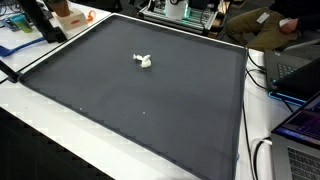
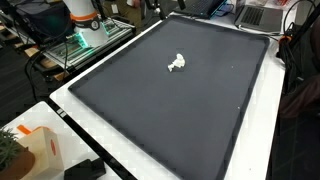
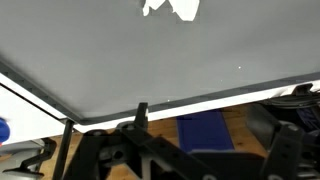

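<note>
dark mat (image 1: pixel 150 100) on a white surface (image 1: pixel 35 125), small white object (image 1: pixel 143 62) lying alone upper middle of the mat, hand (image 3: pixel 185 160) dim at wrist view's lower edge, gripper fully open

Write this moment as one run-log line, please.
thing: small white piece | where: lying on dark mat, away from its edges | support: dark mat | contact: nothing touching it

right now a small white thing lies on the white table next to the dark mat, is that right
Not quite. The small white thing lies on the dark mat itself, well inside its border, not on the white table beside it. Both exterior views show this.
</note>
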Robot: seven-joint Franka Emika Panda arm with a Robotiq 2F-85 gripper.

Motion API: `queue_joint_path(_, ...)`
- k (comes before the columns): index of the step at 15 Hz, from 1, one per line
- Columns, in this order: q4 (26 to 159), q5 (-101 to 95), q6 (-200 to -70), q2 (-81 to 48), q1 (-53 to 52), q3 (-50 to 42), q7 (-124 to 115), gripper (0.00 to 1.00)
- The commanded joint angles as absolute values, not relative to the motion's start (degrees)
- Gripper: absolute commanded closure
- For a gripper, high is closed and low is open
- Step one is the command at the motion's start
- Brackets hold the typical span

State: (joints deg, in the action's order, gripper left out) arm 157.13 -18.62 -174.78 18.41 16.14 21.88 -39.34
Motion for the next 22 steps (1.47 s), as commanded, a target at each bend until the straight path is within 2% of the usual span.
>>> queue_joint_path(1, 157.1, -26.6, -179.6, 15.0, 22.6, 25.9, -42.6, 0.00)
queue_joint_path(8, 157.5, -37.9, -182.8, 7.0, 25.1, 26.5, -42.6, 0.00)
queue_joint_path(10, 157.5, -35.5, -181.9, 7.7, 23.3, 25.6, -41.7, 0.00)
queue_joint_path(22, 155.1, -39.6, -185.3, 3.2, 29.0, 27.3, -41.0, 0.00)
